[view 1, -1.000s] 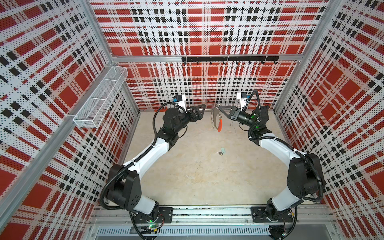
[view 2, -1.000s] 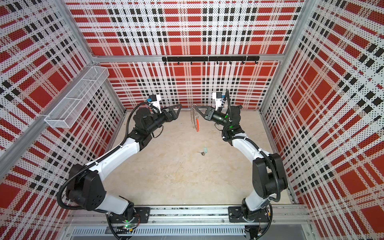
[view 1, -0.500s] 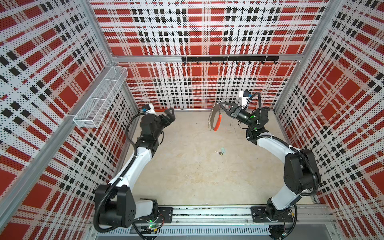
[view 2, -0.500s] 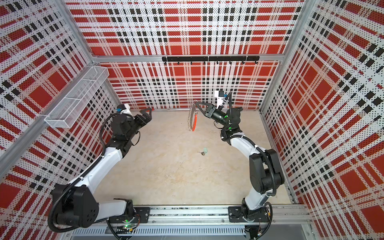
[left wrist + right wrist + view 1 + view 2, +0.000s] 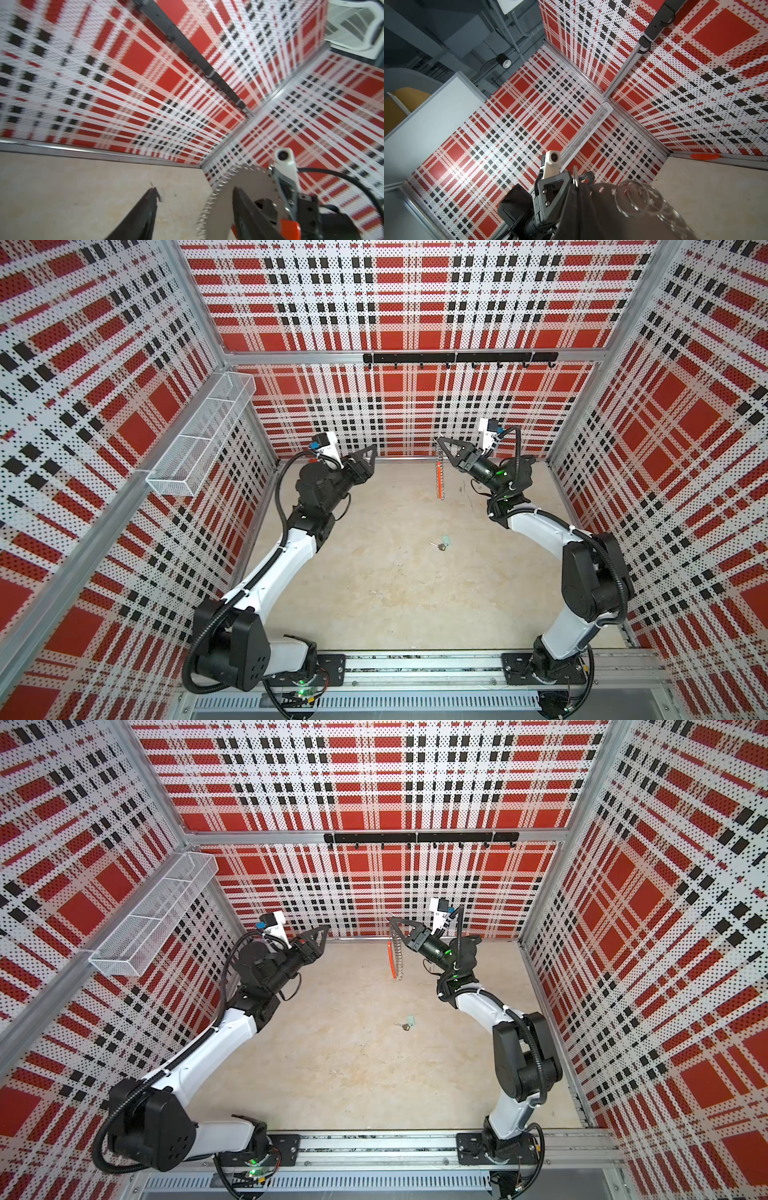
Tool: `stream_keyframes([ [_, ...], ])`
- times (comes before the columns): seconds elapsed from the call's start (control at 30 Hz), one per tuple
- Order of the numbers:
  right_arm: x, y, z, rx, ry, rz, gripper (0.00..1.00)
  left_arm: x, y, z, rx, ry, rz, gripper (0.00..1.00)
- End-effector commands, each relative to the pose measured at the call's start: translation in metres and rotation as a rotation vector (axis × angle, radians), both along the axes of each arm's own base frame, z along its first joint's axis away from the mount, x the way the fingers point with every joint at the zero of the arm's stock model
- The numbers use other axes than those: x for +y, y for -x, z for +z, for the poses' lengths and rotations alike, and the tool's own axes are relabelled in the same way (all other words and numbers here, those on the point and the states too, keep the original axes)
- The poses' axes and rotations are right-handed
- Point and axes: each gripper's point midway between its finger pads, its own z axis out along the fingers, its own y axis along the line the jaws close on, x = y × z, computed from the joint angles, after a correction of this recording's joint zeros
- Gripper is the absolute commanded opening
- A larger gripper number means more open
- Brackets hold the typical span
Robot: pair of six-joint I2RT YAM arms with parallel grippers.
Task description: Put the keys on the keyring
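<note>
While the right pincer (image 5: 441, 442) grips the keyring (image 5: 439, 483), the tag (image 5: 446, 539) is illegible.

I get a smeared left wrist feed that crops the keyring (image 5: 252, 182); the keys (image 5: 441, 544) are too tiny for detail.

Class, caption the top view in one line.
The right gripper holds the keyring aloft; the open left gripper faces it; the keys lie on the table.

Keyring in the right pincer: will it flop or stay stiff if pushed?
Probably stiff: the keyring hangs as one straight edge-on line below the right pincer, without sagging. Gripped only at its top, it may well swing when pushed. The wire clips on its rim look loose, so likely to jangle or snag.
</note>
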Motion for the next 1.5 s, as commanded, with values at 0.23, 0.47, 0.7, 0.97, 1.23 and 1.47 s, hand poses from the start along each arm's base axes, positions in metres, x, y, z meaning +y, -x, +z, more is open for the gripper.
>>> stream_keyframes([
  [0.23, 0.017, 0.017, 0.020, -0.130, -0.078, 0.044, 0.00, -0.035, 0.010, 0.043, -0.122, 0.176, -0.235, 0.39],
  [0.47, 0.030, 0.019, 0.003, -0.063, -0.028, 0.057, 0.00, -0.048, 0.023, 0.054, -0.142, 0.225, -0.323, 0.30],
  [0.7, 0.033, 0.018, 0.000, -0.001, -0.029, 0.063, 0.00, -0.069, 0.028, 0.047, -0.125, 0.246, -0.341, 0.28],
  [0.97, 0.034, 0.026, 0.012, -0.050, 0.010, 0.108, 0.00, -0.088, 0.014, 0.027, -0.098, 0.240, -0.368, 0.25],
  [1.23, 0.024, 0.028, 0.015, -0.074, 0.006, 0.092, 0.00, -0.079, 0.007, 0.032, -0.095, 0.250, -0.378, 0.24],
  [1.47, 0.024, 0.030, 0.016, -0.069, -0.010, 0.114, 0.00, -0.076, 0.005, 0.028, -0.079, 0.267, -0.357, 0.34],
])
